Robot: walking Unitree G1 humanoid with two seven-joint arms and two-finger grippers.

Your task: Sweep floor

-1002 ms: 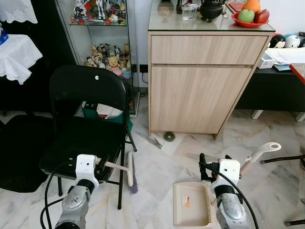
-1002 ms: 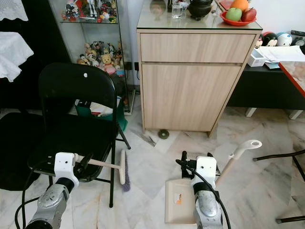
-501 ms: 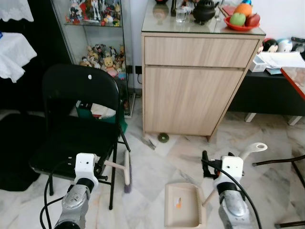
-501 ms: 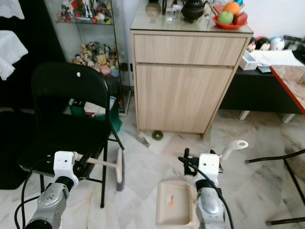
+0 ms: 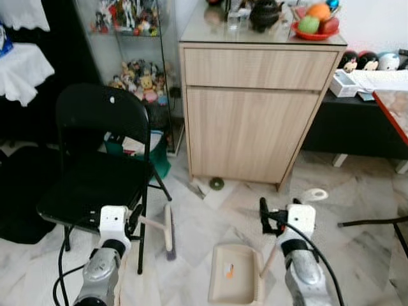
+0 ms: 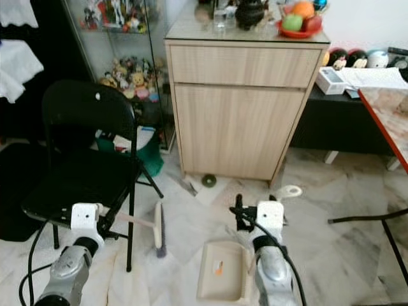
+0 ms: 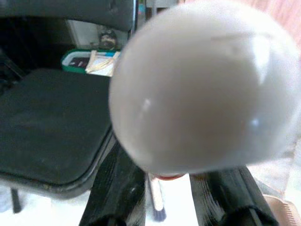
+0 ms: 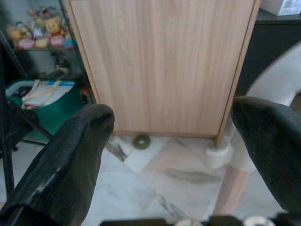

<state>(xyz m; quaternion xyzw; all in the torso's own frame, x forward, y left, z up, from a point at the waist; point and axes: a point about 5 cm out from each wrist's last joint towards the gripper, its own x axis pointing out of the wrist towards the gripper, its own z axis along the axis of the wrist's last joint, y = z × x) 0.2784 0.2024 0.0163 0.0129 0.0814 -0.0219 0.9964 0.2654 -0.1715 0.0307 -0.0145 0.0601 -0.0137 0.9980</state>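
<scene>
Stepped back from cabinet (image 5: 255,108). Left claw (image 5: 135,217) clenched on brush (image 5: 167,229) beside chair (image 5: 95,178); right claw (image 5: 275,217) open beside dustpan (image 5: 233,284), resting on floor (image 5: 210,217).

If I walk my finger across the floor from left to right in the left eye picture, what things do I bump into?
Black folding chair → brush held by the left gripper → dustpan → its handle by the right gripper.

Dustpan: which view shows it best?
The left eye view: the whole beige dustpan lies on the floor beside the right pincer. The right eye view shows it too, partly behind the arm. The right wrist view catches just its handle.
</scene>
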